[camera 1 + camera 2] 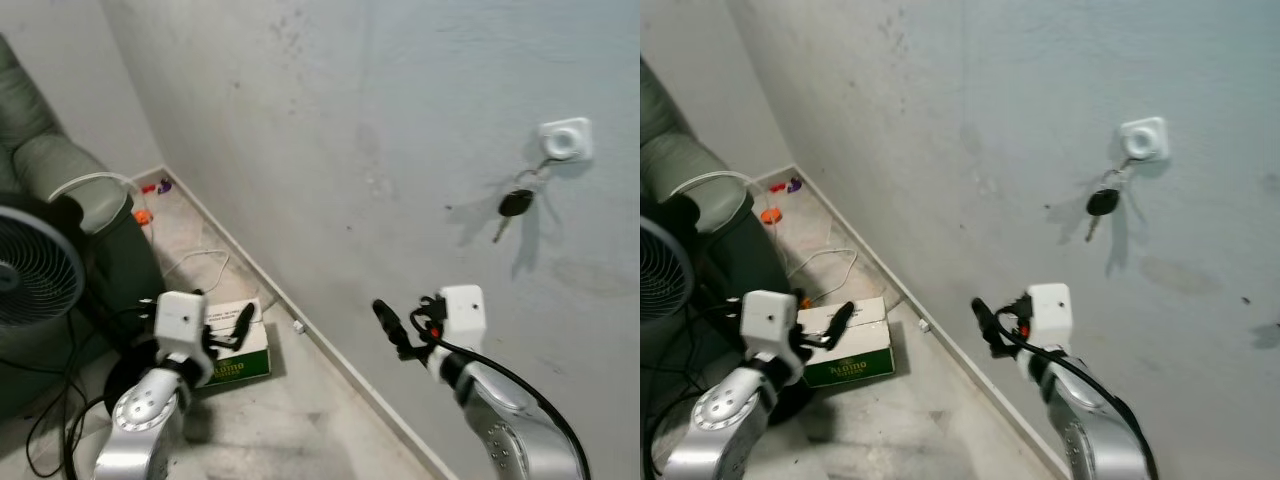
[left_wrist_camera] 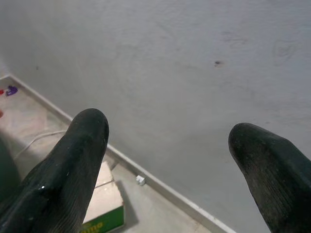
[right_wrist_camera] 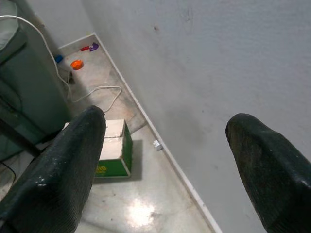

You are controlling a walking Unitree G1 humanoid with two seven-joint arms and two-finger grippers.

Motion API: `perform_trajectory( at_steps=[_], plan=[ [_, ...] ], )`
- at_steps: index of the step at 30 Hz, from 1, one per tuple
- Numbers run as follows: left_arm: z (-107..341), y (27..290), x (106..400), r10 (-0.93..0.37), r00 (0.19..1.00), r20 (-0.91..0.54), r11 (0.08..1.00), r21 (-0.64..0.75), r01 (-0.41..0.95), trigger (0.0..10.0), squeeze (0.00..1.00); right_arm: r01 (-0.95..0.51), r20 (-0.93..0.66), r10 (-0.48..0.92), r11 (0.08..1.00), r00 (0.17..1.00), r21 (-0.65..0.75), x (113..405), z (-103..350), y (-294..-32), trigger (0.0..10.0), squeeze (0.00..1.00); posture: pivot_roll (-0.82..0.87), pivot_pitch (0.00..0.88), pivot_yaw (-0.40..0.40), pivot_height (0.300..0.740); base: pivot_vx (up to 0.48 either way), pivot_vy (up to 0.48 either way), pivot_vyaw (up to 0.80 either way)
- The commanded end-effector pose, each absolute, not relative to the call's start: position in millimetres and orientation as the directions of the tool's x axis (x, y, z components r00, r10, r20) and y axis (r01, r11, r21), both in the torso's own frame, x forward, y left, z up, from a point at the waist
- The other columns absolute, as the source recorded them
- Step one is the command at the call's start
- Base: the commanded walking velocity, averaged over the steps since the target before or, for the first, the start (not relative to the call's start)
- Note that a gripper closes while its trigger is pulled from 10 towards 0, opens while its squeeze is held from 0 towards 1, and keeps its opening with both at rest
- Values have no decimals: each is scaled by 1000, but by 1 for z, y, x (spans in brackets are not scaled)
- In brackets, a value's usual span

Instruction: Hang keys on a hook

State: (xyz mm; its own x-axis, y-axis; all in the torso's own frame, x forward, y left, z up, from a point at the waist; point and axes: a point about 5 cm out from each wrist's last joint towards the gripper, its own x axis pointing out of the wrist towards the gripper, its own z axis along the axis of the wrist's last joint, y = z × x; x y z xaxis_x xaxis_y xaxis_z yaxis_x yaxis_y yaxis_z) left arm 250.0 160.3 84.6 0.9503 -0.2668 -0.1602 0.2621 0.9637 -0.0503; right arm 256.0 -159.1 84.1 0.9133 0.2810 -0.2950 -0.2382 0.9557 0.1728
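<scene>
Pale grey plaster wall (image 1: 330,120) filled most of the scene, meeting a light tiled floor (image 1: 300,420) along a white skirting board (image 1: 330,360). On the floor near the skirting lay a green and white cardboard box (image 1: 240,352); yellow lettering ran along its green side, but it was too small and blurred to read. High on the wall sat a small white square hook (image 1: 565,139), and the keys (image 1: 518,198) hung from it: a metal ring at the top, a black rounded fob below, and a thin silver key blade pointing downward, all casting a soft shadow on the plaster. The right gripper (image 1: 392,327) was held low and well apart from the keys, its black fingers (image 3: 68,165) spread wide with nothing between them. The left gripper (image 1: 242,326) hovered above the box, its fingers (image 2: 73,165) likewise spread and holding nothing. A dark green armchair (image 1: 60,170) stood in the corner, with a round black fan (image 1: 35,265) in front of it, a white cable (image 1: 195,262) looping across the tiles, and small orange and purple bits (image 1: 152,200) by the far wall.
</scene>
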Motion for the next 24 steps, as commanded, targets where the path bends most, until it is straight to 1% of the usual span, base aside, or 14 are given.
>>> perform_trajectory(
  at_steps=[1, 11, 24],
  plan=[
    [81, 171, 248, -231, 955, -184, 973, -27, 230, 10000, 0, -266, -283, 312, 945, 907, 191, 258, 86, -149, 10000, 0, 7, 58, 3, 740, 0, 341, 0],
    [80, 171, 248, -234, 954, -186, 972, -28, 233, 10000, 0, -272, -284, 319, 942, 904, 196, 257, 86, -148, 10000, 0, 4, 65, 4, 740, 0, 354, 0],
    [80, 170, 250, -239, 953, -187, 971, -22, 239, 10000, 0, -271, -283, 320, 942, 904, 199, 258, 85, -147, 10000, 0, 3, 66, 11, 740, 0, 480, 0]
  ],
)
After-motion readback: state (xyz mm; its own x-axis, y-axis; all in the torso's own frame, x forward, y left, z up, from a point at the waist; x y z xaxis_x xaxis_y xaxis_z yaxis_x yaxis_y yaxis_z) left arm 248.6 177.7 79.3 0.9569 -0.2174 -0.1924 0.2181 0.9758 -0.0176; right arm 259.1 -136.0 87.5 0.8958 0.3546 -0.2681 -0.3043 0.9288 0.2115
